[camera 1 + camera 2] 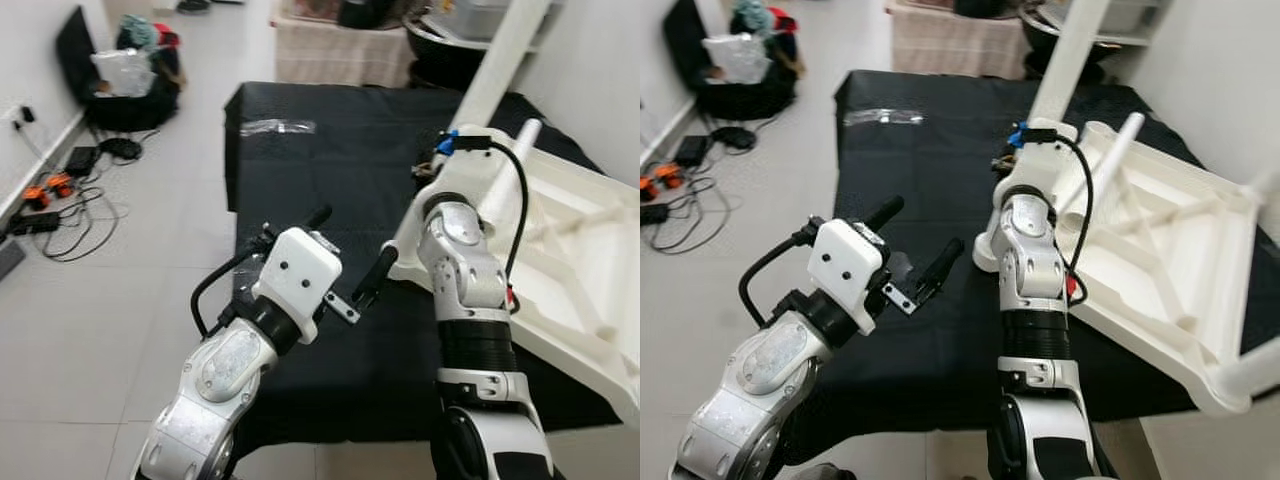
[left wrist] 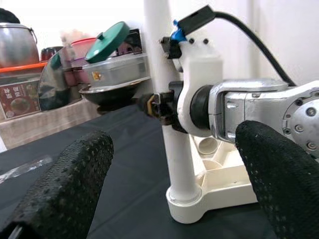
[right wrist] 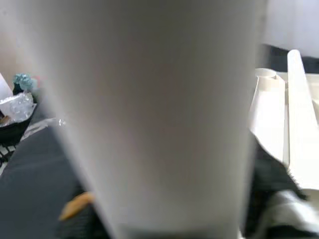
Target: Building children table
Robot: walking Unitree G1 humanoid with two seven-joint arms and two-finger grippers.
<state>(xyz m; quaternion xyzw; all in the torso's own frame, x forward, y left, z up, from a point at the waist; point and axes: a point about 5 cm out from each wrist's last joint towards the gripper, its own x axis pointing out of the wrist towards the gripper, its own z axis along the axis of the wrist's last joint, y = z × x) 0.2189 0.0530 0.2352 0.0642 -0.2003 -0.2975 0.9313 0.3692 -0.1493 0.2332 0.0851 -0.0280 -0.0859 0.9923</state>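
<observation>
Nearest us, our left hand (image 1: 345, 255) hovers with fingers apart over the black counter (image 1: 300, 170), while our right hand (image 2: 159, 105) clamps the white table leg (image 2: 172, 149) standing in the upturned tabletop's (image 1: 1160, 260) corner socket; we should keep it plumb, pressing straight down.

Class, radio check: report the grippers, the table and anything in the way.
Left gripper open, empty, facing the leg. Right gripper shut on white table leg, upright in corner socket of upturned tabletop. Plastic bag lies apart on the black cloth.
</observation>
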